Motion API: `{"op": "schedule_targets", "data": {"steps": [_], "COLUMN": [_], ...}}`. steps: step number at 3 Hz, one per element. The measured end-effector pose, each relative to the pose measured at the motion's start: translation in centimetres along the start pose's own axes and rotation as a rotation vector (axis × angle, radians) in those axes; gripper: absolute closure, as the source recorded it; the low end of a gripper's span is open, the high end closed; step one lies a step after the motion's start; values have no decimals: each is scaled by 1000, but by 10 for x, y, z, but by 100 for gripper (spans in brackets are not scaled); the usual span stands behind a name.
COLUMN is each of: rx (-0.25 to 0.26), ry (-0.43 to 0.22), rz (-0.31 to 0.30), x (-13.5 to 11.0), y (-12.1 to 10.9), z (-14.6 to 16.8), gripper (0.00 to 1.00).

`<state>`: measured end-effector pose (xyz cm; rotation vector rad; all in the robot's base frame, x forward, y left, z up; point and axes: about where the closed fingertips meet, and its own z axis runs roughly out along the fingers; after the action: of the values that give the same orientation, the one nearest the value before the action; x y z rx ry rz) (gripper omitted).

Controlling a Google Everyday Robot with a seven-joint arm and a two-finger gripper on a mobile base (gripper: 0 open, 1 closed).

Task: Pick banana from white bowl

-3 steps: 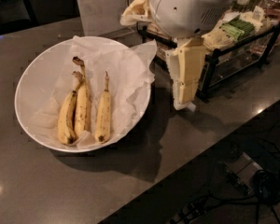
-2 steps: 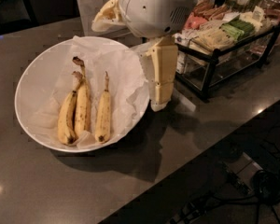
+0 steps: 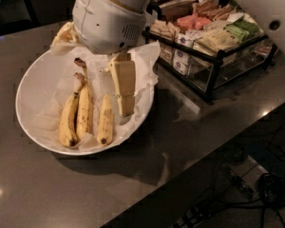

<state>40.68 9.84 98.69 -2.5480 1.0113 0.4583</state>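
The white bowl [image 3: 31, 82] sits on the dark counter at the left, lined with crinkled white paper. The single loose banana [image 3: 105, 123] lies in it, to the right of two speckled bananas [image 3: 77, 115] paired together. My gripper [image 3: 126, 109], cream-coloured under a large white arm housing [image 3: 109, 18], hangs over the right part of the bowl. Its tip is just right of the loose banana's upper end and well above the paper. It holds nothing that I can see. The loose banana's stem end is hidden by the gripper.
A black-framed glass rack [image 3: 213, 56] full of snack packets stands on the counter right of the bowl. The counter's front edge runs diagonally at the lower right, with cables on the floor [image 3: 256, 184] below. My gripper's other finger shows at the bowl's back rim.
My gripper has moved left, from beside the rack to over the right part of the bowl, next to the loose banana. The bananas have not moved in the bowl.
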Motion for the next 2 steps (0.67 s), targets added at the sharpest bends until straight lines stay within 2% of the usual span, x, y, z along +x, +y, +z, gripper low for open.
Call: {"op": "schedule_targets", "data": {"steps": [1,2], "rx": [-55,-87], "ry": [-39,-9], "rz": [13,32], "x": [2,11], "y": [-9,-14], "z": [29,50], "gripper": [0,0]}}
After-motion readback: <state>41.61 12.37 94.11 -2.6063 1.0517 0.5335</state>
